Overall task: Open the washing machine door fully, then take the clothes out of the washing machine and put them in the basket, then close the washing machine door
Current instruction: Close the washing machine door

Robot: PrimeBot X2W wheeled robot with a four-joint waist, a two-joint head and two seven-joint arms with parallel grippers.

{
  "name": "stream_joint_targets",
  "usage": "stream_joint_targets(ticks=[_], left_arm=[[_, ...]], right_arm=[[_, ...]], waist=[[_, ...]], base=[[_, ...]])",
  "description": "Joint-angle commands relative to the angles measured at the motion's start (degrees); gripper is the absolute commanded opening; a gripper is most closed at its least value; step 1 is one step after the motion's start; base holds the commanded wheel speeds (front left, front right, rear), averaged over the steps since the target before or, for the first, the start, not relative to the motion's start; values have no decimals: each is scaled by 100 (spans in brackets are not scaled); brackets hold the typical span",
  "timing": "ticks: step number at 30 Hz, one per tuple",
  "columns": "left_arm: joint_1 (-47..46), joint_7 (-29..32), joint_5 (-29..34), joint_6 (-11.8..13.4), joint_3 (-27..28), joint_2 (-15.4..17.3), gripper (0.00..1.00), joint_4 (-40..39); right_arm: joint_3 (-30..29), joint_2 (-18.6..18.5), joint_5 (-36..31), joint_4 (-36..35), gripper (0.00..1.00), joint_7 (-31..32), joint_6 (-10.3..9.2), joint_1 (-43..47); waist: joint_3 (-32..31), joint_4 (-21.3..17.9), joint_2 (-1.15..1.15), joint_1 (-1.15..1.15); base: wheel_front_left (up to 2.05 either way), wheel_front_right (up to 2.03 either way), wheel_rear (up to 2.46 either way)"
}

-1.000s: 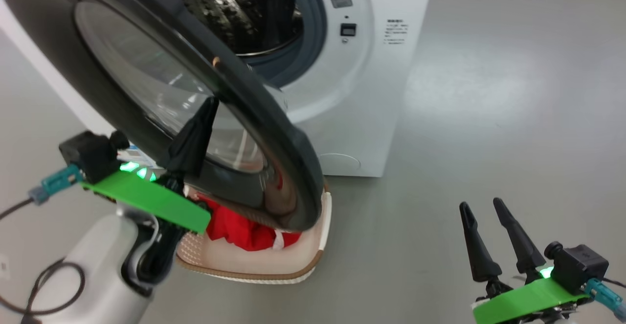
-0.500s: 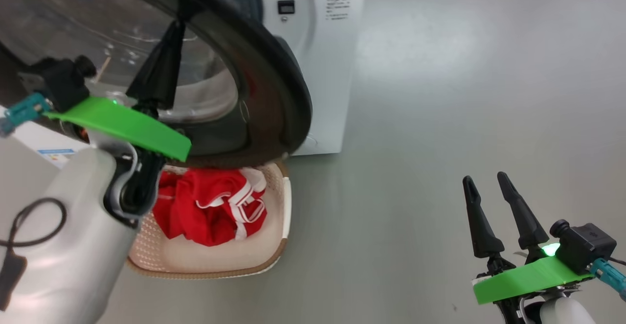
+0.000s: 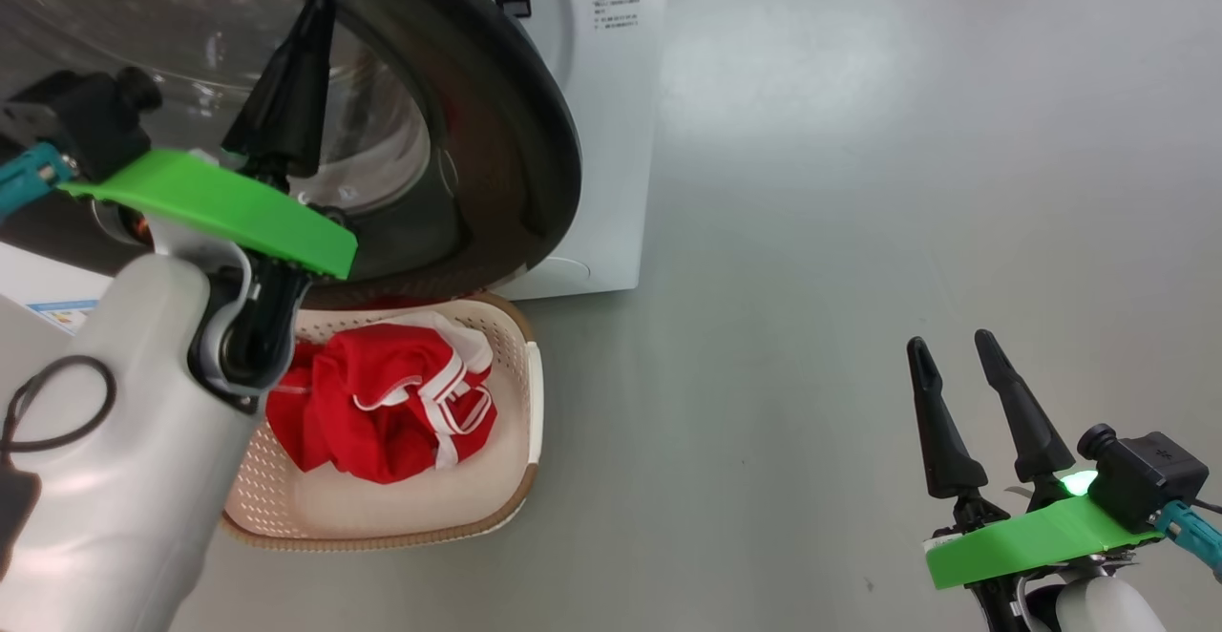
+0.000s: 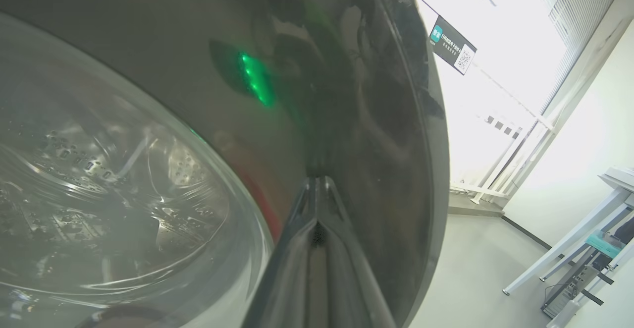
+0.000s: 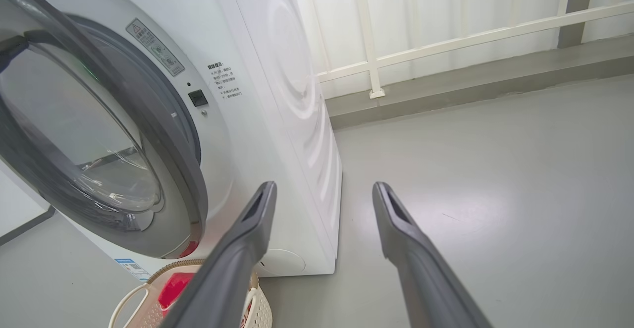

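Note:
The washing machine door [image 3: 516, 136], with its black rim and glass bowl, stands partly open in front of the white washing machine [image 3: 611, 136]. My left gripper [image 3: 315, 2] is shut with nothing in it. Its tips touch the door's black rim [image 4: 346, 70] in the left wrist view, where the left gripper [image 4: 317, 182] meets its own reflection. The red clothes [image 3: 382, 403] with white trim lie in the cream basket [image 3: 520, 374] on the floor under the door. My right gripper [image 3: 955, 346] hangs open and empty at the lower right, far from the machine. In the right wrist view, the right gripper [image 5: 324, 191] faces the washing machine [image 5: 277, 95], door [image 5: 163, 159] and basket [image 5: 148, 288].
Grey floor [image 3: 859, 231] spreads to the right of the machine. A white railing [image 5: 446, 45] and wall run behind it. A white table frame [image 4: 569, 248] stands off to one side. A black cable [image 3: 48, 403] loops along my left forearm.
The head camera has shifted. The door has swung closer to the machine front with my shut left gripper against it, and the drum opening is now covered. The right gripper kept its pose.

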Motion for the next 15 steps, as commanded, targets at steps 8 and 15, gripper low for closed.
stream_joint_targets(ticks=[8, 15], left_arm=[[597, -27, 340, -38, 429, 242, 0, -199], [1520, -27, 645, -38, 837, 216, 0, -398]], right_arm=[[70, 5, -38, -129, 100, -37, 37, -34], [77, 1, -58, -105, 100, -37, 37, 110]], waist=[[-249, 138, 0, 0], [-446, 223, 0, 0]], base=[[0, 0, 0], [0, 0, 0]])
